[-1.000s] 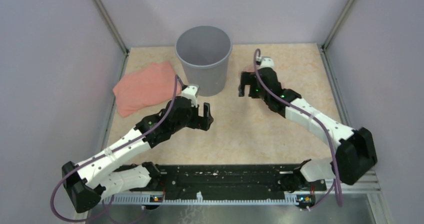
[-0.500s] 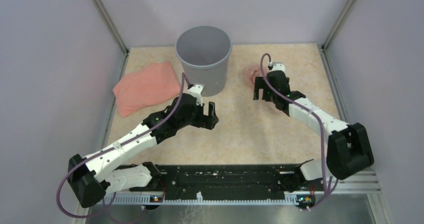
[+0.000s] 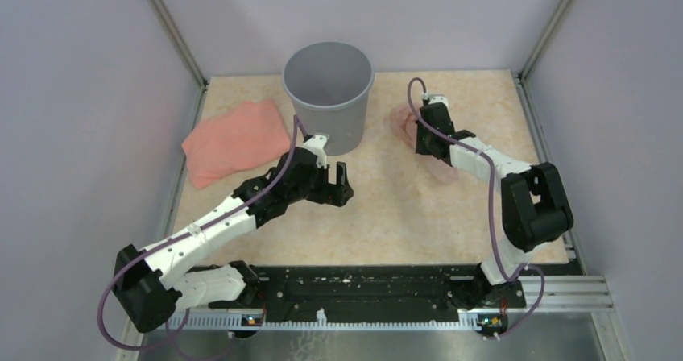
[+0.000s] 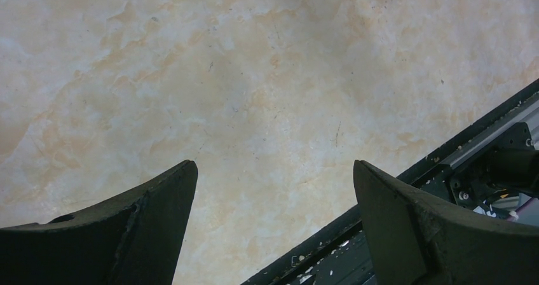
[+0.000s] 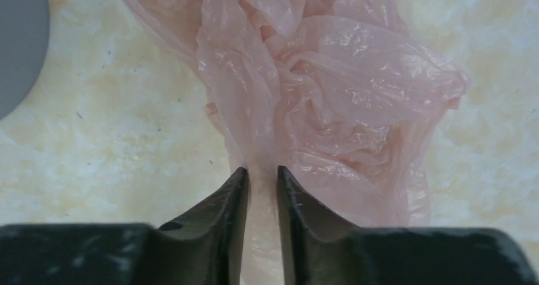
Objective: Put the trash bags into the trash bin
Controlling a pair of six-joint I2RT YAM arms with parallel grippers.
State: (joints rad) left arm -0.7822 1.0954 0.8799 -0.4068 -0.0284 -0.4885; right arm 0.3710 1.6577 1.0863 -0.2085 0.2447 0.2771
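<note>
**Top external view.** The trash bin [image 3: 330, 127] stands upright at the far middle of the table [image 3: 387, 216], close to the back wall [image 3: 362, 14]. A folded salmon sheet [image 3: 233, 139] lies left of the bin, and its edge reaches the table's left border. The trash bag [image 3: 400, 121] lies crumpled on the table right of the bin, apart from the bin wall. The right gripper [image 3: 420, 145] is down on the bag. The left gripper [image 3: 338, 185] hovers just in front of the bin. A wide stretch of bare table lies in front of the bin.

**Left wrist view.** The left gripper [image 4: 273, 164] has its jaws spread wide and holds nothing. Only bare table lies below. The black base rail [image 4: 483, 145] crosses the lower right corner.

**Right wrist view.** The right gripper [image 5: 260, 168] has its jaws drawn nearly together, with a fold of the bag's film pinched between them. The rest of the bag [image 5: 330, 94] spreads ahead of the fingertips. The bin's grey wall [image 5: 19, 37] shows at the left edge, with a strip of bare table between it and the bag.
</note>
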